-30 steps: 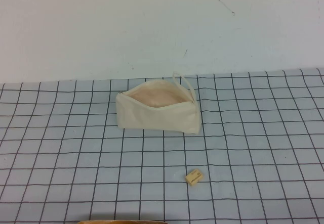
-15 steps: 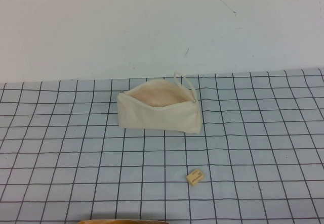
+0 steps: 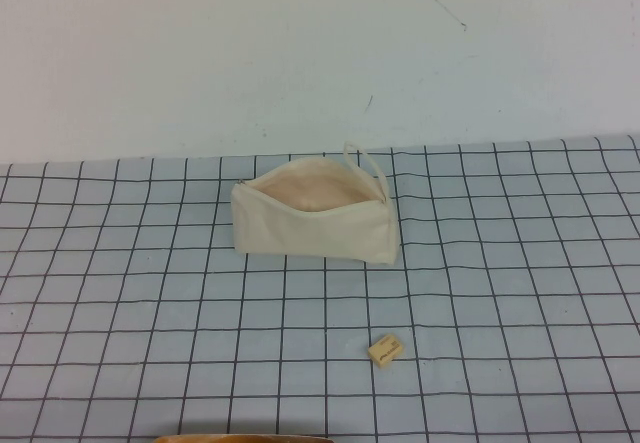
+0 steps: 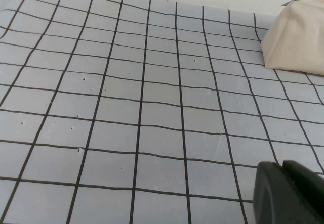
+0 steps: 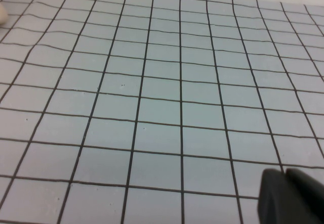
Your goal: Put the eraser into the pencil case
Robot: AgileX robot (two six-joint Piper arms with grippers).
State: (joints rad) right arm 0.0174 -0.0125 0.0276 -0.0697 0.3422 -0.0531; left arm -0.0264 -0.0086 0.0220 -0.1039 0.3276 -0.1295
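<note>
- The eraser (image 3: 385, 350) lies flat on the checked cloth (image 3: 120, 293). It is near the robot's edge of the table and a bit to the right of the middle. No claw is touching it.
- The pencil case (image 3: 315, 225) sits farther back on the cloth, well apart from the eraser. Its zip is open, and the pink inside shows at the top.
- The left gripper (image 4: 288, 193) hangs low over bare cloth. The pencil case (image 4: 298, 37) is far ahead of it and off to one side. This claw is fully shut. It holds nothing that I can see.
- The right gripper (image 5: 293, 196) also hangs over bare cloth. It is fully shut too.
- No step looks started yet. I think the first job is picking up the eraser.
- The right claw looks like the closer one. It would need to go over the eraser, open, and pinch its sides.
- Nothing stands between the eraser and the case. The eraser is tiny and flat, so it could slip.
</note>
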